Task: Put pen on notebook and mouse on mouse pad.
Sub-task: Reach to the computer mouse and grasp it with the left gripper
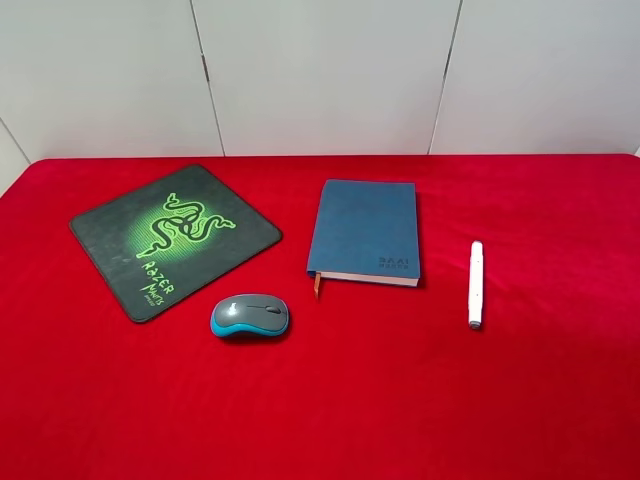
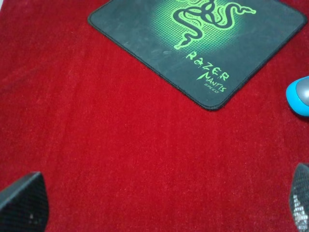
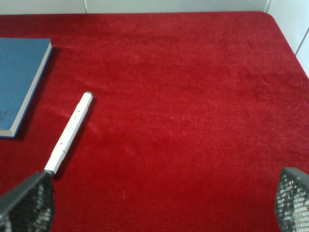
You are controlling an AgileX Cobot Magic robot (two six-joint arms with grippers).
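Observation:
On the red cloth, the black mouse pad (image 1: 175,240) with its green snake logo lies at the left, also seen in the left wrist view as the mouse pad (image 2: 198,43). The grey and blue mouse (image 1: 250,316) rests on the cloth just off the pad's near corner; only an edge of the mouse (image 2: 300,95) shows by the left wrist. The blue notebook (image 1: 365,231) lies closed in the middle, its corner the notebook (image 3: 19,82). The white pen (image 1: 475,284) lies right of it, the pen (image 3: 69,132). Both grippers, left gripper (image 2: 159,208) and right gripper (image 3: 164,205), are open and empty above bare cloth.
The red cloth (image 1: 400,400) covers the whole table up to a white panelled wall (image 1: 320,70) at the back. The cloth's far right corner (image 3: 268,17) shows in the right wrist view. Neither arm appears in the high view.

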